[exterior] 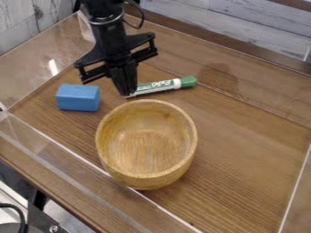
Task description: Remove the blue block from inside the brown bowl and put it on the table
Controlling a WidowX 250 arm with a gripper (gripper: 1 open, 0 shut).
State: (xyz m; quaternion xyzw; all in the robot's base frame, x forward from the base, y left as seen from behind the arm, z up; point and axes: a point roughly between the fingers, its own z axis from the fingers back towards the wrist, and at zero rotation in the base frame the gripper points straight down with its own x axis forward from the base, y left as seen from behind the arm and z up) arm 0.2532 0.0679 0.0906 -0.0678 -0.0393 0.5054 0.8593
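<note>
From the camera view, I see the dark brown wooden table from above and a little from the side, with low clear acrylic walls around it. Near the middle, towards the near side, stands the brown bowl, round and of light wood with visible grain. Its inside is bare wood; nothing lies in it.

The blue block lies flat on the table, to the left of the bowl and a little farther away. It does not touch the bowl; a strip of tabletop shows between them.

The black gripper hangs from the arm at the far left and points straight down. Its fingers are pressed together into one narrow tip, and nothing is between them, so it is clenched on nothing. The tip is just to the right of the blue block and apart from it, beyond the far rim of the bowl. I cannot tell if the tip touches the tabletop or is a little above it.

A green-and-white marker lies on the table just to the right of the gripper tip, its green cap pointing to the right and slightly far. It is beyond the bowl and does not touch it.
</note>
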